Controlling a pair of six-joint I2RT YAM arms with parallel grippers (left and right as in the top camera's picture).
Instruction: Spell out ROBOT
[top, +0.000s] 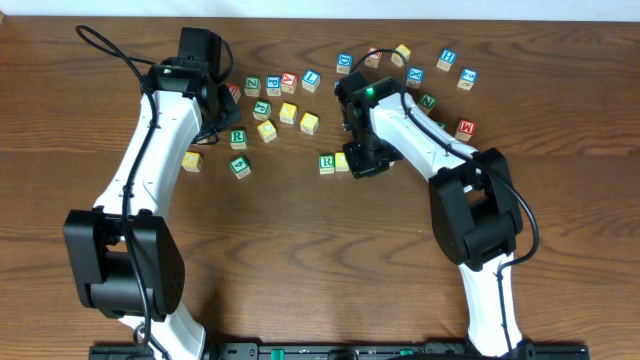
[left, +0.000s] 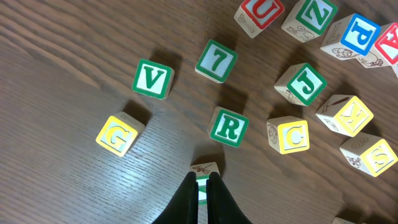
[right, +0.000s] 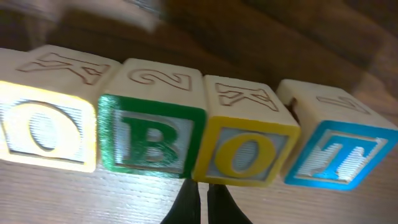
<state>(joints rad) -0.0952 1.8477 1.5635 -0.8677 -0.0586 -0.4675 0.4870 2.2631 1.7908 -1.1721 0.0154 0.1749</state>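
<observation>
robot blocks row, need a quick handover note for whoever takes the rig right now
left fingers: shut, tips over a small block near a spare R; grip unclear.
right fingers: shut, holding nothing, just in front of the row.
Row, right wrist view: first O, B, second O, T side by side. Overhead shows the row R at its left end.
Done: ROBOT looks spelled.
Left: probably only back both arms off and check the row's alignment.
</observation>
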